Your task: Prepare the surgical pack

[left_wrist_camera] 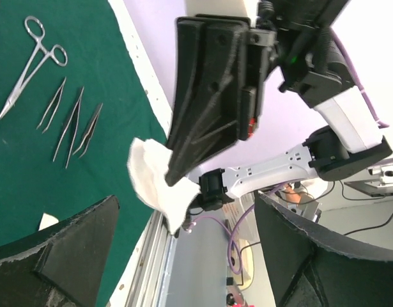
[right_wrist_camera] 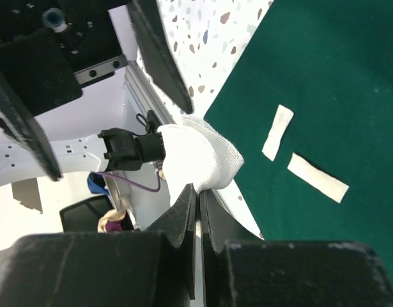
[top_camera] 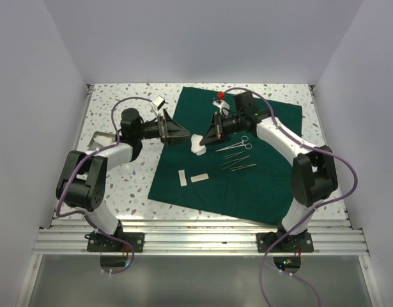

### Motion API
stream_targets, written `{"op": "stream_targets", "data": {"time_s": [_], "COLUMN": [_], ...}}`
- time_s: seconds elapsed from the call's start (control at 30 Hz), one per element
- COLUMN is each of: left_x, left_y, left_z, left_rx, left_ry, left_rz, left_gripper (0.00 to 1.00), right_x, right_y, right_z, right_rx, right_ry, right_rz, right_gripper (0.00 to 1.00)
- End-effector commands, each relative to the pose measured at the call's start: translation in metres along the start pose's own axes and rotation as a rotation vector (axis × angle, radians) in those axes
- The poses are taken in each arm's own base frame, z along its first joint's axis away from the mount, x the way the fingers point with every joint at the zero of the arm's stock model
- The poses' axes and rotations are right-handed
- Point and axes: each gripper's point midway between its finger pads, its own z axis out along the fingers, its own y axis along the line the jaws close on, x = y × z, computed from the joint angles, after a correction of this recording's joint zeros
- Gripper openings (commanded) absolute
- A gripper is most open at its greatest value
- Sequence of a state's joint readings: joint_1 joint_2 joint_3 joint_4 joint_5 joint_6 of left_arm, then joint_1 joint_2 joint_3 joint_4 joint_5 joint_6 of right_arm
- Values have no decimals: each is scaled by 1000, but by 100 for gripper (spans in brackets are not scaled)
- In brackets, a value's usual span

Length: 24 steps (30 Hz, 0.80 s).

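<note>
A wad of white gauze (top_camera: 197, 146) hangs over the left edge of the dark green drape (top_camera: 260, 185), pinched in my shut right gripper (top_camera: 202, 139). In the right wrist view the fingertips (right_wrist_camera: 197, 192) meet on the gauze (right_wrist_camera: 199, 153). My left gripper (top_camera: 185, 135) faces it from the left, open, its fingers (left_wrist_camera: 55, 256) wide apart and off the gauze (left_wrist_camera: 154, 179). Steel scissors (top_camera: 238, 143) and forceps (top_camera: 238, 160) lie mid-drape. Two gauze strips (top_camera: 191, 178) lie near the drape's left edge.
A grey metal tray (top_camera: 98, 139) sits on the speckled table behind the left arm. A small white and black camera is fixed on the left arm's wrist. A red-topped item (top_camera: 220, 96) is fixed on the right arm's wrist.
</note>
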State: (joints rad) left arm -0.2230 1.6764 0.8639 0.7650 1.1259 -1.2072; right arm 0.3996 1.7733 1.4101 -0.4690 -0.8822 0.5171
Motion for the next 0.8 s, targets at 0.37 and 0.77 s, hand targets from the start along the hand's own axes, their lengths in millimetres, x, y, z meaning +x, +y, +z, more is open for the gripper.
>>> {"op": "stream_targets", "data": {"time_s": [0.37, 0.77], "left_x": [19, 24], "left_y": [-2, 5], "left_z": [14, 13], "left_rx": [-7, 2], "left_ry": [74, 93], "left_rz": [7, -39], "left_gripper": [88, 23], "right_x": [9, 13], "right_y": [48, 34], "right_z": [-6, 6], "right_rx": [-89, -35], "right_ry": [-42, -14], "right_rz": [-77, -53], "right_gripper": [0, 4]}}
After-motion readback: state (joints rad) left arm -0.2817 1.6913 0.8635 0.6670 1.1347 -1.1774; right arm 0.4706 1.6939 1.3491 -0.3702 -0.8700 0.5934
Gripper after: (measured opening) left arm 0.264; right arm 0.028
